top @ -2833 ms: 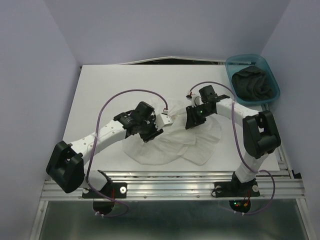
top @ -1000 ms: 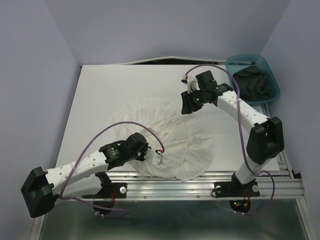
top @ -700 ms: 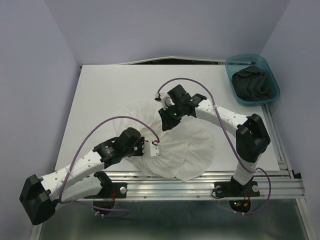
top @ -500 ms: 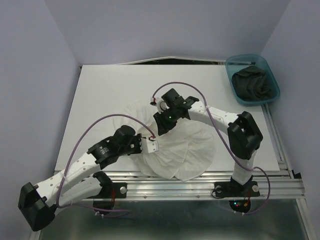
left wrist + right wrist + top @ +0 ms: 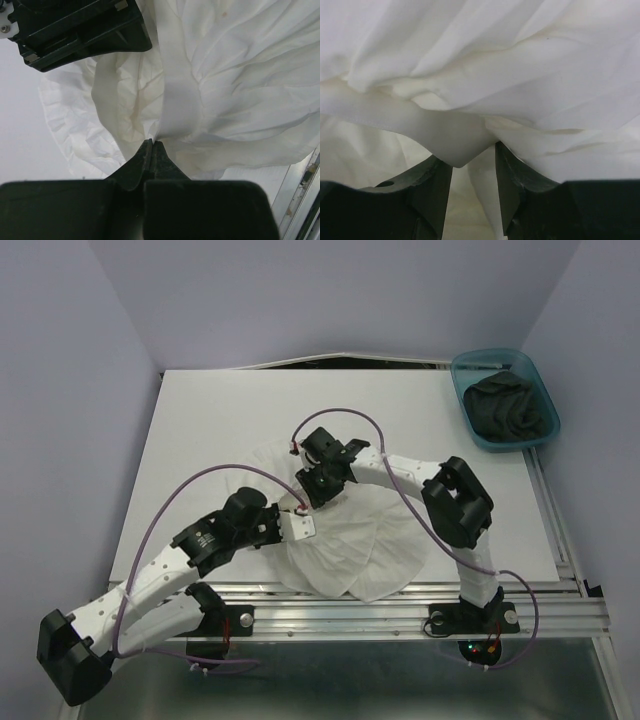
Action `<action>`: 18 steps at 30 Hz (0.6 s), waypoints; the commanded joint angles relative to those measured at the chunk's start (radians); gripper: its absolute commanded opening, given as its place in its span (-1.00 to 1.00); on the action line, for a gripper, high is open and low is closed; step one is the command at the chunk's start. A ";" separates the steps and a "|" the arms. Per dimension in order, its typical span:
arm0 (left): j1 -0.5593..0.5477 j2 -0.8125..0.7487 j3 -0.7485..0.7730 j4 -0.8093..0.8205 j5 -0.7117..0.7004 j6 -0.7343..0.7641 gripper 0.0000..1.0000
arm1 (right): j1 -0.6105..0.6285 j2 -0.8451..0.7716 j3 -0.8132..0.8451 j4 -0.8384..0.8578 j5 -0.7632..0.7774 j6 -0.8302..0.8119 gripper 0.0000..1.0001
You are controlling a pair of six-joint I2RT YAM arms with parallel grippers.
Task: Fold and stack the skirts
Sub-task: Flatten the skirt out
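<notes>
The white pleated skirt [image 5: 360, 540] lies bunched on the table near the front edge. My left gripper [image 5: 301, 528] is shut on a fold of the white skirt [image 5: 210, 85], pinching the cloth at its fingertips [image 5: 151, 143]. My right gripper [image 5: 312, 493] hovers just beyond it over the skirt's far-left part. Its jaws stand apart, with a drooping fold of the white skirt [image 5: 455, 135] hanging between them [image 5: 472, 159]. The charcoal-black skirt [image 5: 512, 406] lies crumpled in the teal bin [image 5: 470, 370] at the far right.
The right gripper's black body [image 5: 75, 30] sits close above the left gripper in the left wrist view. The table's metal front rail [image 5: 350, 612] runs just below the skirt. Lilac walls enclose the white table [image 5: 220, 420].
My left gripper has moved slightly leftward and nearer the front, rising a little. My right arm has swept left from mid-table to just beyond the left gripper.
</notes>
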State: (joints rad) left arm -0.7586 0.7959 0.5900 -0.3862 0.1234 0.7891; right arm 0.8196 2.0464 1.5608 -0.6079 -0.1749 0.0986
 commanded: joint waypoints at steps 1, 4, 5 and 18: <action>0.007 -0.043 0.042 0.004 -0.008 -0.022 -1.00 | 0.013 0.023 0.070 -0.013 0.238 0.018 -0.17; 0.011 -0.076 0.054 -0.017 -0.039 -0.022 -1.00 | -0.009 -0.037 0.044 -0.020 0.331 0.003 -0.47; 0.016 -0.087 0.057 -0.028 -0.048 -0.021 -1.00 | -0.020 -0.076 0.039 -0.021 0.337 -0.002 -0.55; 0.064 -0.031 0.231 0.091 -0.292 -0.097 -1.00 | -0.224 -0.336 0.076 -0.030 0.276 -0.224 -0.99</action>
State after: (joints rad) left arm -0.7120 0.7261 0.7334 -0.3851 -0.0338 0.7341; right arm 0.6342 1.7725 1.5753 -0.6502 0.0864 -0.0132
